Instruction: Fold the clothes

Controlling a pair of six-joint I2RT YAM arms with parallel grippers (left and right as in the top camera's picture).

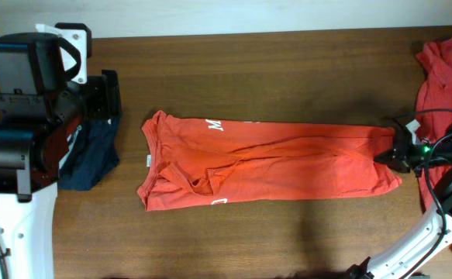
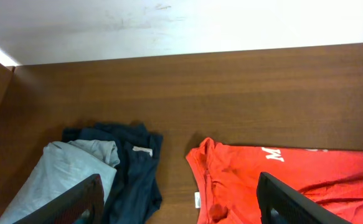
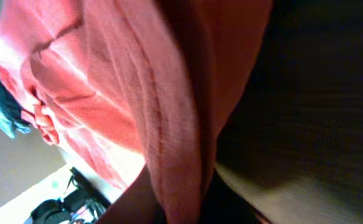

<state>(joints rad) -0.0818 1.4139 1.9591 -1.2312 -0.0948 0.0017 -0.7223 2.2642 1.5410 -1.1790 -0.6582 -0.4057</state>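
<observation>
An orange-red T-shirt point(image 1: 272, 163) lies flat across the middle of the table, folded into a long band. Its collar point(image 2: 200, 162) is at the left and its hem at the right. My right gripper point(image 1: 397, 154) is shut on the hem edge at the shirt's right end. In the right wrist view a ridge of orange-red cloth point(image 3: 169, 124) runs down between the jaws. My left gripper point(image 2: 181, 211) hovers open above the table's left end. One of its fingers point(image 2: 75, 202) is over the grey garment and the other over the shirt's collar area. It holds nothing.
A dark navy folded garment point(image 1: 94, 155) and a light-grey one point(image 2: 63, 174) lie at the left, beside the shirt's collar. A heap of more orange-red clothes point(image 1: 443, 70) sits at the far right, behind my right arm. The table's back edge meets a white wall point(image 2: 169, 25).
</observation>
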